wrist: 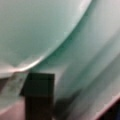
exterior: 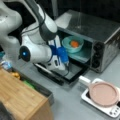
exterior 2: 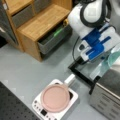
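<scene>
Right up against the wrist cam you had the teal bowl [wrist: 75,50], its wall filling nearly the whole view, w/ one dark fingertip [wrist: 38,97] of the pincer at the bottom. In a front view the gripper [exterior: 65,60] sat at the oven mouth, just beside the bowl's [exterior: 72,45] near rim; whether it was wide, narrow or clamped on the rim, you couldn't tell. The bowl stood inside the toaster oven [exterior: 100,32], beyond the pincer, w/ an orange item [exterior: 74,44] in it. The oven door [exterior: 72,72] lay open flat under the pincer. Well apart from it, toward the front view's bottom right, a pink pan [exterior: 103,93] sat on a white hotplate [exterior: 110,110]. The wooden cabinet [exterior 2: 37,22] stood at the front view's bottom left.
</scene>
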